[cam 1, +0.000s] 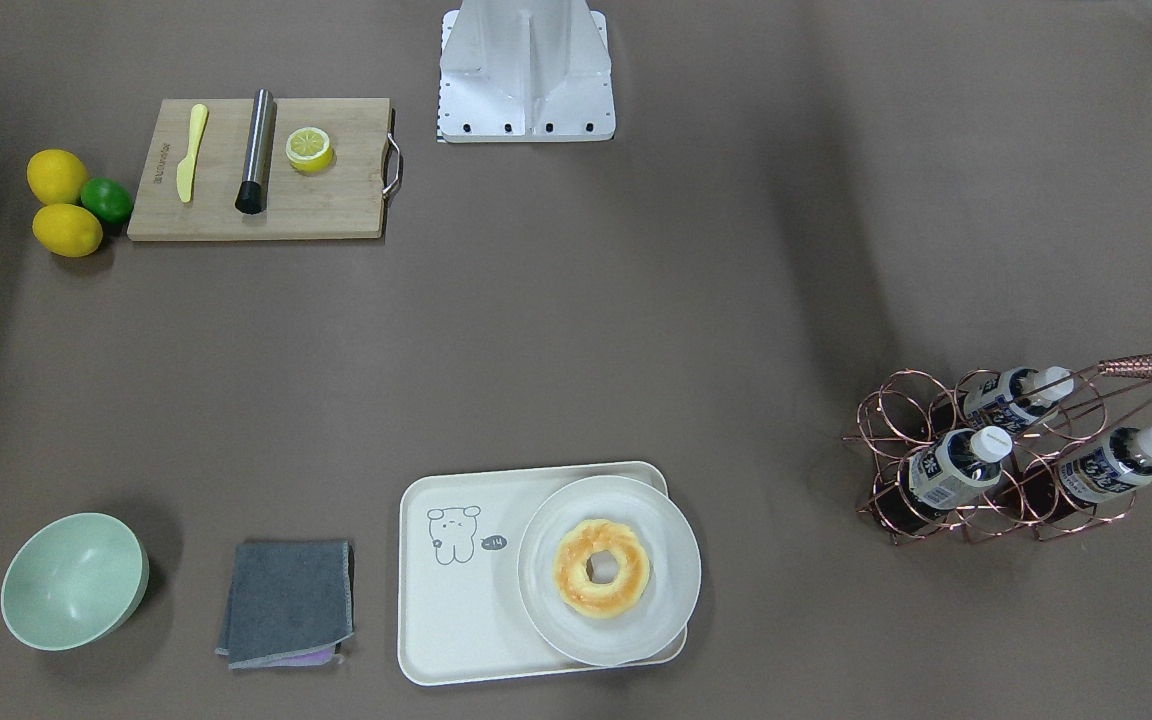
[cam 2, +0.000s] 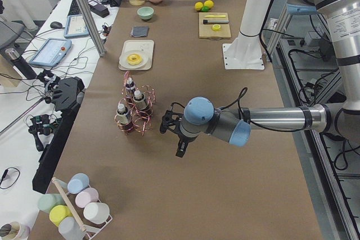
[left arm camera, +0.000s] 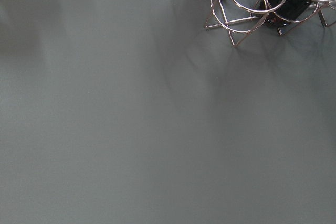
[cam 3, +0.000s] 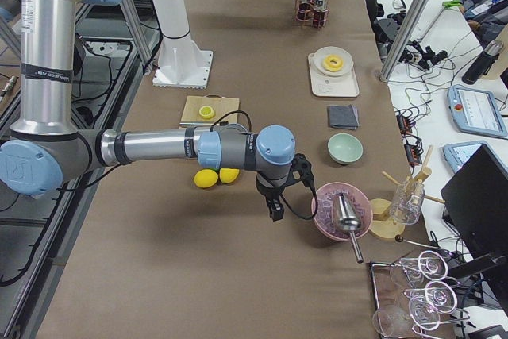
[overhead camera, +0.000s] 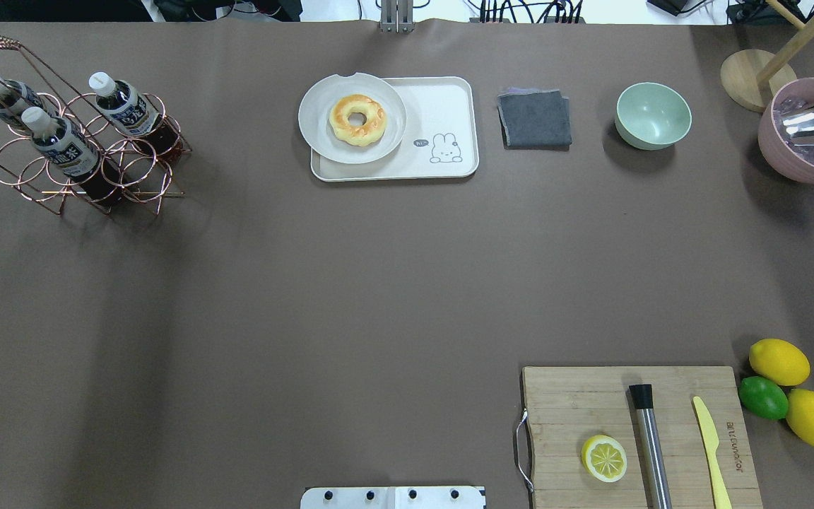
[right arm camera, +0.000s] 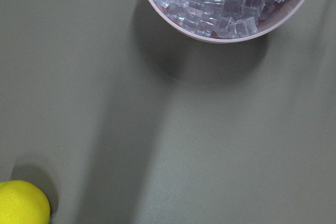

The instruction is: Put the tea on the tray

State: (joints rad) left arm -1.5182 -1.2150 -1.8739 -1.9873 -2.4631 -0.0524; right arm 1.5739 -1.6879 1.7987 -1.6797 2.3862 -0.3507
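Three tea bottles [cam 1: 956, 465] with white caps and dark liquid stand upright in a copper wire rack [cam 1: 896, 420] at the table's left end. They also show in the overhead view [overhead camera: 61, 145]. The cream tray [cam 1: 456, 620] with the grey cartoon drawing lies at the far middle edge and also shows in the overhead view [overhead camera: 442, 106]. My left gripper [cam 2: 173, 139] hangs over bare table beside the rack, apart from the bottles; it is open. My right gripper [cam 3: 275, 212] hangs near the pink ice bowl [cam 3: 341, 212]; it is open.
A round white plate [cam 1: 616, 640] with a donut [cam 1: 601, 567] covers half of the tray. A grey cloth [cam 1: 286, 600] and a green bowl [cam 1: 71, 580] lie beside it. A cutting board [overhead camera: 591, 403], lemons [overhead camera: 778, 360] and a lime [overhead camera: 762, 397] sit at the near right.
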